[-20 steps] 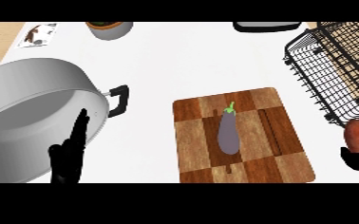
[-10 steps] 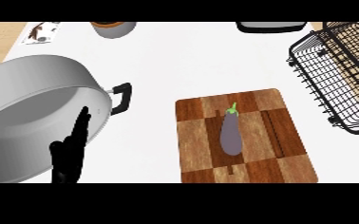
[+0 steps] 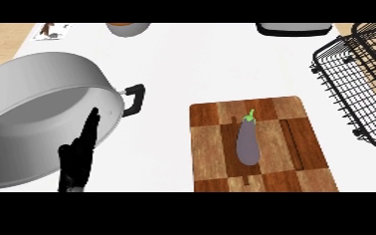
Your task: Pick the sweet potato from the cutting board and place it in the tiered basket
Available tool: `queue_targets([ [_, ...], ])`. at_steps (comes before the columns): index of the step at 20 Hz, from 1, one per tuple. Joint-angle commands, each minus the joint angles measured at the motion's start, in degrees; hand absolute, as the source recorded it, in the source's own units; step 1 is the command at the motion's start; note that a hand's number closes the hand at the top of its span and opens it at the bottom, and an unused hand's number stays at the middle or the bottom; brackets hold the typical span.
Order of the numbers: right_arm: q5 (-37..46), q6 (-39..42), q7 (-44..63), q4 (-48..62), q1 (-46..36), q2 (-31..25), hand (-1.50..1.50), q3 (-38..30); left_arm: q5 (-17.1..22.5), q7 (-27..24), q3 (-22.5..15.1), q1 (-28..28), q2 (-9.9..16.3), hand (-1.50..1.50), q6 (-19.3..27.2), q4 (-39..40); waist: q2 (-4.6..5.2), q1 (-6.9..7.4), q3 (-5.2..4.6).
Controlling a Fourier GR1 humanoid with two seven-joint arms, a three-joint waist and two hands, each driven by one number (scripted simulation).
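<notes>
left hand (image 3: 77, 162) open, nothing held, left of cutting board (image 3: 258, 144); right hand unseen | purple vegetable (image 3: 248, 140) on board; should be left there

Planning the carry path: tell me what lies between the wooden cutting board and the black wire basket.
Head view: only bare white counter separates cutting board and basket.

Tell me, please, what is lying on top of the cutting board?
A single purple eggplant with a green stem lies lengthwise on the cutting board, not a sweet potato. The wood directly beneath it is covered; nothing else sits on the board.
</notes>
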Motion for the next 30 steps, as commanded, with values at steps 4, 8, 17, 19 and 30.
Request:
queue_targets([
  [4,1.32,0.73,5.47,12.48,-9.11,-7.67,1.5,4.35,-2.6,4.76,-2.82,-0.04,-2.29,0.0,1.37,-0.84,0.59,1.43,-0.17],
  [8,1.78,-0.64,-3.91,26.97,-14.0,-9.59,1.5,6.98,-0.88,3.65,0.95,-3.1,-0.49,0.0,-1.17,2.46,0.68,1.44,-0.14],
  [17,6.47,-4.29,-13.72,42.8,-27.06,-7.33,1.5,21.44,-3.66,-0.55,-1.29,-0.15,-3.58,0.0,-0.5,3.09,0.72,1.92,-0.15],
  [19,7.9,-5.34,-17.04,47.98,-28.54,-6.37,1.5,21.99,-2.82,3.67,-0.3,-0.45,-2.27,0.0,-1.26,0.12,0.63,1.69,-0.12],
  [30,14.6,-15.19,-25.14,69.39,-40.15,1.63,1.5,26.54,-2.87,4.59,1.32,-0.97,-2.46,0.0,-2.81,-0.29,0.66,1.6,-0.1],
])
